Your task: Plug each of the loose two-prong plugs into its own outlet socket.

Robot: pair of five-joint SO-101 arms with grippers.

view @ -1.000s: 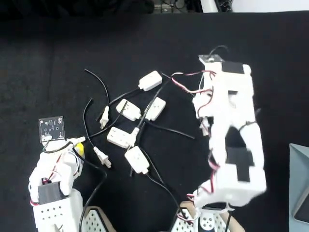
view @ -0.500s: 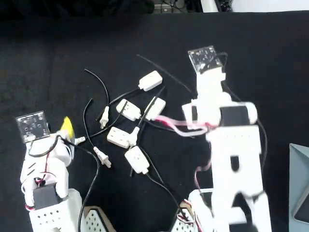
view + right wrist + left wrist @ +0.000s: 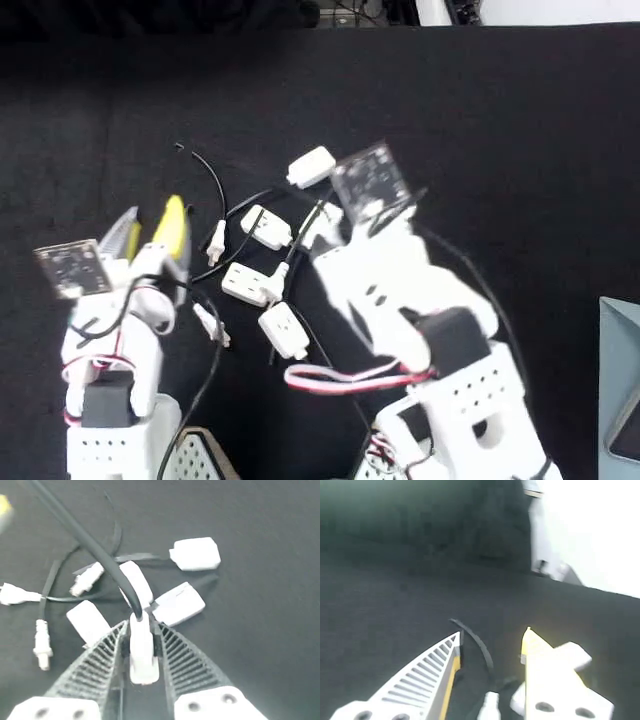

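A white plug (image 3: 141, 660) sat clenched in the right tool (image 3: 141, 627), lower centre; left tool (image 3: 492, 632) gaped wide above the counter (image 3: 395, 595).

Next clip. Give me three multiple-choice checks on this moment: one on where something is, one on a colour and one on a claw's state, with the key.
1. Where is the white plug in the right wrist view's foreground?
A. Flat on the table
B. In the right claw
C. Seated in a socket

2. What colour are the plugs' cords?
A. Black
B. Red
C. Yellow

3. How is the left claw?
A. Shut on a plug
B. Shut on nothing
C. Open

Key:
1 B, the right claw is clamped on both sides of the plug.
2 A, the cord leaving the held plug is black, like the others.
3 C, a wide gap shows between its tips.
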